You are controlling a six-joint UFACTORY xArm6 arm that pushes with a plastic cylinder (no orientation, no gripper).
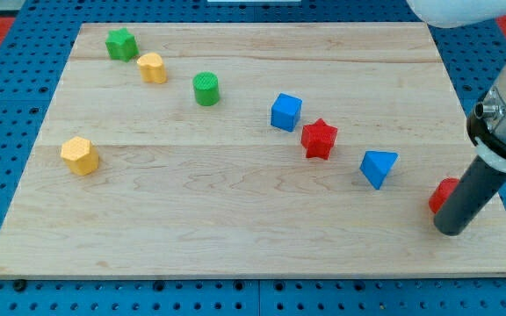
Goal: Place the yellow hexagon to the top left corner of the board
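Rod contact has not begun: the arm's tool is a plain dark rod with no jaws, so it holds nothing, and its tip (451, 230) stands near the tabletop's (235, 237) bottom right corner, touching or just beside a partly hidden red block (441, 194) whose shape cannot be made out.

The yellow hexagon (80, 155) lies at the view's left, about mid-height, well apart from the tip. A second yellow block (151, 68), rounder in outline, sits near the top left together with a green star (121, 44); it must not be mistaken for the target.

Recommended procedure, as a judgement from this layout:

1. Route the tip leftward along the lower part of the tabletop. This path looks free of blocks, whereas a straight diagonal would run close to the blue triangular block (378, 168), the red star (319, 139), the blue cube (285, 112) and the green cylinder (206, 89).
2. Bring the tip to the hexagon's lower side, so that the push line runs up toward the corner.
3. Push through the block's centre in short strokes. An off-centre contact is likely to spin the hexagon or let it slip past the rod.
4. Keep the path left of the green star, which occupies space near the destination and could be displaced.

Risk: the red block beside the tip may be dragged as the rod departs.
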